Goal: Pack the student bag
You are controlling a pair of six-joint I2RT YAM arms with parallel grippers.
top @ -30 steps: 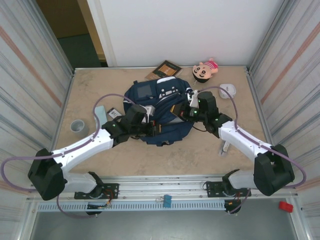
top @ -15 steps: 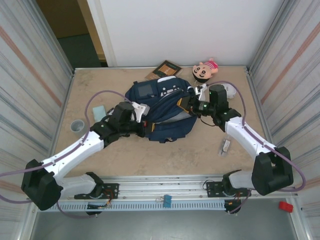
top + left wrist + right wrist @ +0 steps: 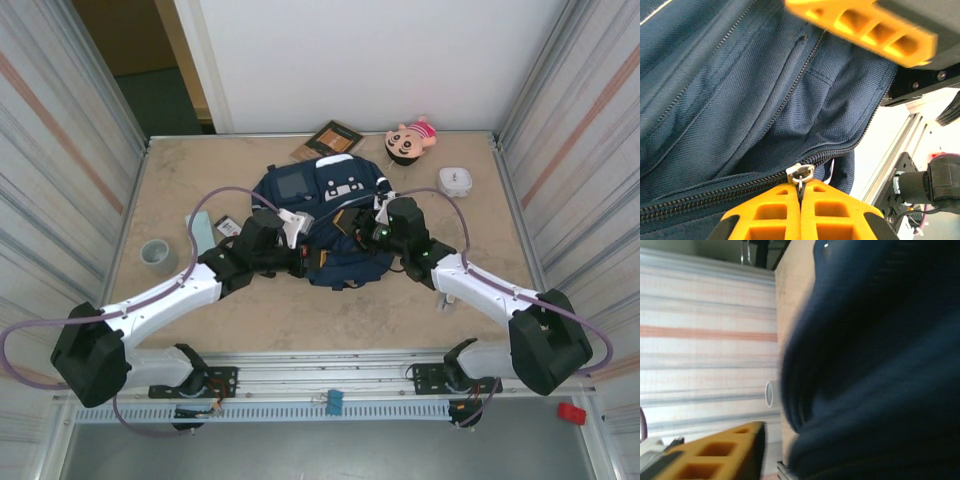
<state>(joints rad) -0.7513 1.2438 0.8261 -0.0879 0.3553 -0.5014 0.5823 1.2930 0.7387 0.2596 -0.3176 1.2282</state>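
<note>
student bag [image 3: 335,180]: one; left hand [image 3: 800,192] clamped on zipper pull [image 3: 800,174]; right hand [image 3: 364,222] state unclear.

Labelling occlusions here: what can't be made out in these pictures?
Student bag interior: top view, arms and bunched fabric cover the opening.
Right end effector: open or shut unclear; right wrist view, blurred bag fabric hides its far finger.
Zipper track: left wrist view, left edge cuts it beyond the zipper pull in the left end effector.
Small object by the right arm: top view, too small.
</note>
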